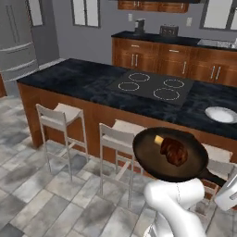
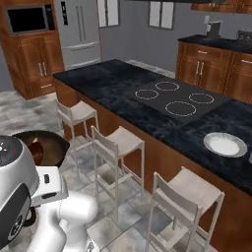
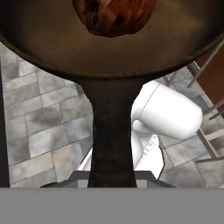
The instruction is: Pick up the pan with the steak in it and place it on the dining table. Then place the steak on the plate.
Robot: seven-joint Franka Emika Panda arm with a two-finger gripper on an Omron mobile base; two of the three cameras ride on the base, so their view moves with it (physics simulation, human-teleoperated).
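Observation:
The dark pan [image 1: 152, 159] hangs in the air in front of the dining table [image 1: 78, 79], above the stools, with the reddish-brown steak [image 1: 174, 151] lying in it beside a small yellowish bit [image 1: 159, 140]. Its black handle [image 3: 112, 131] runs back to my gripper [image 3: 112, 183], which is shut on it. In the hand view the steak [image 3: 113, 15] sits at the pan's [image 3: 109, 48] far side. The right base view has the pan [image 2: 51, 143] partly behind my arm. The white plate [image 1: 221, 114] rests on the table's [image 2: 110, 83] right part, also seen as the plate [image 2: 225, 144].
A dark cooktop [image 1: 152, 86] with white rings is set in the island top left of the plate. Three white stools [image 1: 62, 118] [image 1: 121, 136] [image 2: 187, 194] line the island's near side over a tiled floor. Wooden cabinets [image 1: 176, 58] and a fridge [image 1: 16, 41] stand behind.

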